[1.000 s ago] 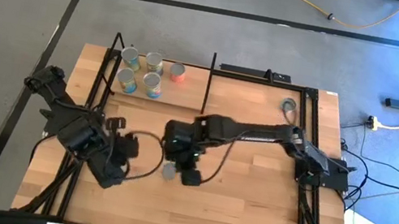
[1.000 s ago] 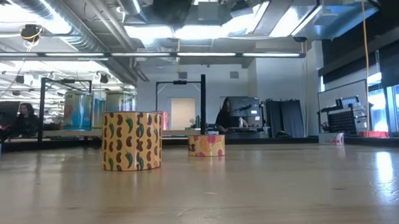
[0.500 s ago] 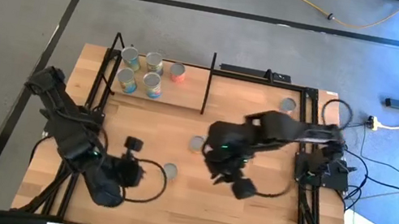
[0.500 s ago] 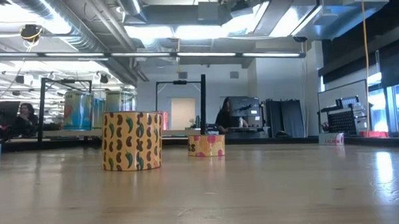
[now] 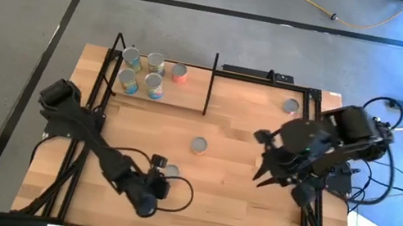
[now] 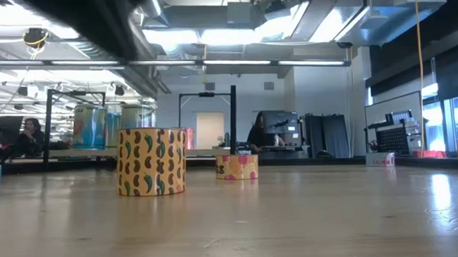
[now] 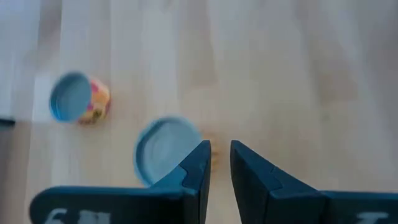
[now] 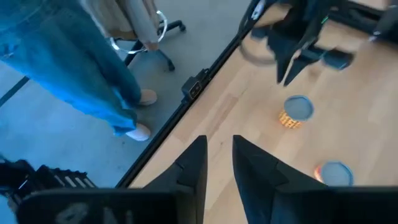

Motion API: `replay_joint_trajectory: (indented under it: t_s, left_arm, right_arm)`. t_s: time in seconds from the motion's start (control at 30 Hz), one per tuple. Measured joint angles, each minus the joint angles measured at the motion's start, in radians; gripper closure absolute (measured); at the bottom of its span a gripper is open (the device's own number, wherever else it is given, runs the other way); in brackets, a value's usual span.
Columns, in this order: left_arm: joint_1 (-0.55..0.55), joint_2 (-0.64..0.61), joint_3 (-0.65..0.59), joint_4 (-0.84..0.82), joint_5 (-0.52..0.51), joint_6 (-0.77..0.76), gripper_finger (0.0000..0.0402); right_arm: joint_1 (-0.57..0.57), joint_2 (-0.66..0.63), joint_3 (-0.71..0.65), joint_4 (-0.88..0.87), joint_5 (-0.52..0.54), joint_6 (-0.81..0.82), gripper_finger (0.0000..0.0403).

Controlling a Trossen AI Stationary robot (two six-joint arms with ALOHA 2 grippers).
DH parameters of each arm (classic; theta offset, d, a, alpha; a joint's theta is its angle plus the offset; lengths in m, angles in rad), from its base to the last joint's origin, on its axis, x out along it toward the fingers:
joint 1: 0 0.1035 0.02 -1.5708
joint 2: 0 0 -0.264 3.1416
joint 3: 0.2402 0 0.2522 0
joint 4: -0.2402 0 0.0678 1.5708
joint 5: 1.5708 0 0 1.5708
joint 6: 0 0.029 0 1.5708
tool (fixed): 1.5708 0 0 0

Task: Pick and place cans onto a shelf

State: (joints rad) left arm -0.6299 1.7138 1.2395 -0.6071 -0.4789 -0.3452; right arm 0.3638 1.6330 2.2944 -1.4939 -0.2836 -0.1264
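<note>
Five cans (image 5: 142,72) stand on the shelf (image 5: 187,98) at the table's far left. Three cans stand loose on the table: one mid-table (image 5: 198,145), one with a bean-pattern label nearer the front (image 5: 171,172) (image 6: 151,162), and one at the far right (image 5: 292,106). My left gripper (image 5: 162,164) (image 7: 221,163) is open and empty, above the front can (image 7: 163,149) and clear of it. My right gripper (image 5: 264,174) (image 8: 219,163) is open and empty, raised near the table's right edge.
Black rods frame the shelf, with an upright (image 5: 211,81) on its right side. A person's legs (image 8: 68,62) and a chair base (image 8: 158,31) stand beyond the table edge (image 8: 186,93). Cables (image 5: 390,175) lie at the right of the table.
My right gripper has drawn back from the table's middle toward the right edge and risen, uncovering the mid-table can. My left gripper has swung from the left side toward the near edge and the right, coming down above the front can. The cans have stayed in place.
</note>
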Motion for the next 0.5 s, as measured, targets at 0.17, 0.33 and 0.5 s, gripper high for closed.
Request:
replay_joint_trajectory:
  t_s: [0.17, 0.33, 0.5]
  left_arm:
    - [0.040, 0.072, -0.003, 0.001, 0.008, 0.041, 0.0346]
    - [0.081, 0.121, -0.001, 0.044, 0.088, 0.042, 0.0346]
    - [0.091, 0.126, -0.001, 0.046, 0.038, 0.042, 0.0346]
  right_arm:
    - [0.014, -0.047, 0.000, -0.006, 0.050, 0.022, 0.0325]
    - [0.017, -0.062, 0.000, -0.030, 0.067, 0.023, 0.0325]
    - [0.017, -0.063, 0.000, -0.076, 0.082, 0.025, 0.0325]
